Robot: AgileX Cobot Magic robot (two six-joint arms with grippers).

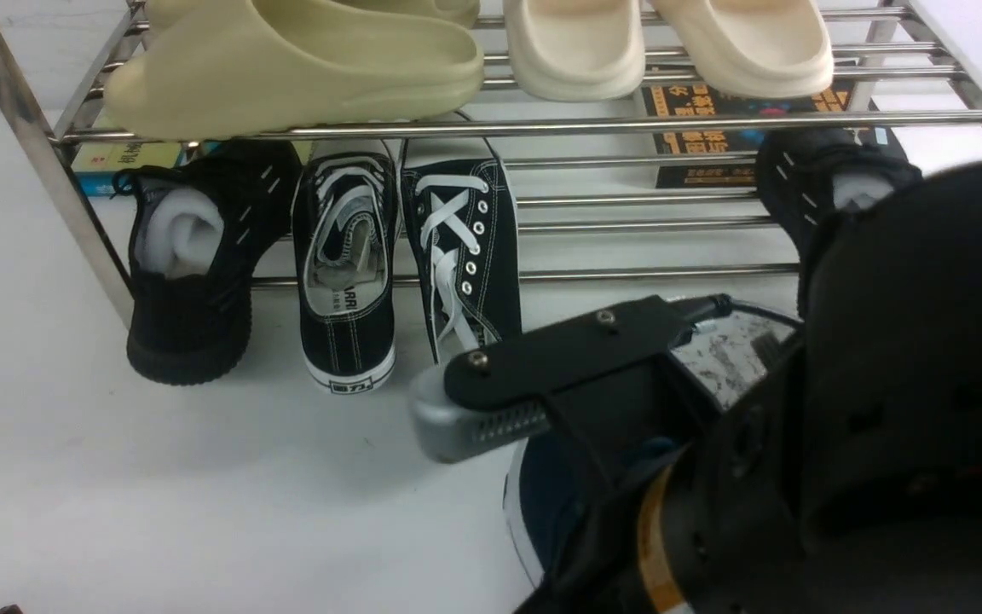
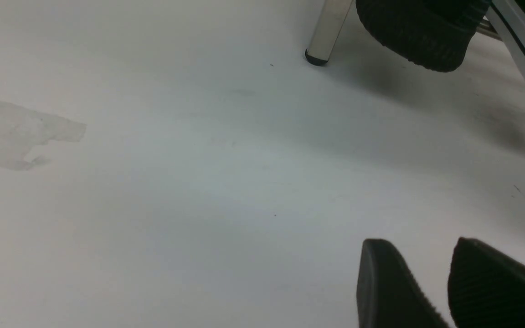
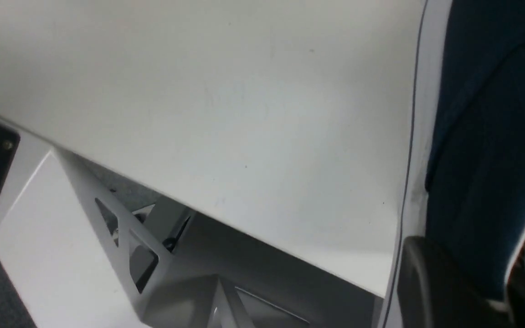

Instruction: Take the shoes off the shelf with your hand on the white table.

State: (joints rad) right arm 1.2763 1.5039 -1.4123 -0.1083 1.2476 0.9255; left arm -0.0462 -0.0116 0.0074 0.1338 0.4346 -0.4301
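Canvas of a navy shoe [image 1: 542, 503] fills the gap between the two fingers of the right gripper [image 3: 476, 296]. In the right wrist view one finger is outside the side wall and the other inside it, so the gripper looks clamped on that wall. The shoe is off the shelf [image 1: 542, 128] and sits low over the near part of the white table [image 1: 201, 495], close to its front edge. I cannot tell whether the sole touches the surface. A rounded navy end with a white sole shows below the gripper, toward the robot. From there the long axis seems to run back toward the shelf, but the arm hides most of it. The shoe is directly under the right gripper, so I judge the coming move to be a short lowering and release. I cannot see a second navy shoe.

Farther out, the left gripper [image 2: 426, 282] hovers over bare table near the shelf's left leg [image 2: 328, 32]. Its fingers are parted and hold nothing, and it is well apart from the shoe. On the lower tier sit black knit sneakers [image 1: 193, 281] and black lace-up sneakers [image 1: 346, 273], with pale slides [image 1: 303, 68] on the tier above.
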